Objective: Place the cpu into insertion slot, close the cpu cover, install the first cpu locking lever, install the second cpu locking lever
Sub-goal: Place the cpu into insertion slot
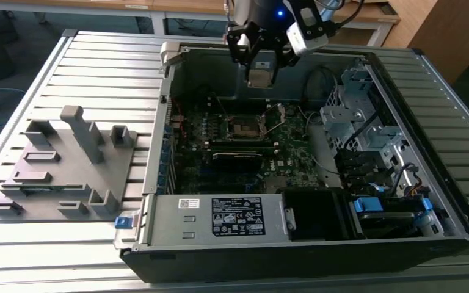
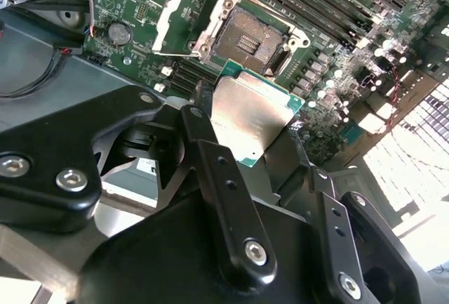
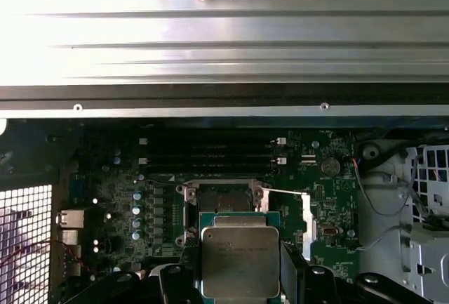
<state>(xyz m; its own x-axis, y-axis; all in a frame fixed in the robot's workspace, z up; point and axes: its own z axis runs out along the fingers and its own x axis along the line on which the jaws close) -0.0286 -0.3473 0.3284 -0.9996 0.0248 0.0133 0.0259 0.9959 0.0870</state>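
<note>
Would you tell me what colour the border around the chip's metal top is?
Green, framing the dull silvery-grey square cpu; clearest in the first wrist view.

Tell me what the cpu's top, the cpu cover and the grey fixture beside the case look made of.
The cpu: the top looks like metal, dull silvery-grey with soft glare, over a green board edge. The cpu cover: seemingly thin sheet metal, bright and reflective. The grey fixture: probably matte plastic, uniform grey without shine; painted metal is possible.

The gripper point(image 1: 261, 70) hung over the open computer case point(image 1: 300, 259), gripping the cpu point(image 1: 261, 79) high above the insertion slot point(image 1: 245, 127). A grey fixture point(image 1: 63, 165) sat at the exterior view's left.
</note>
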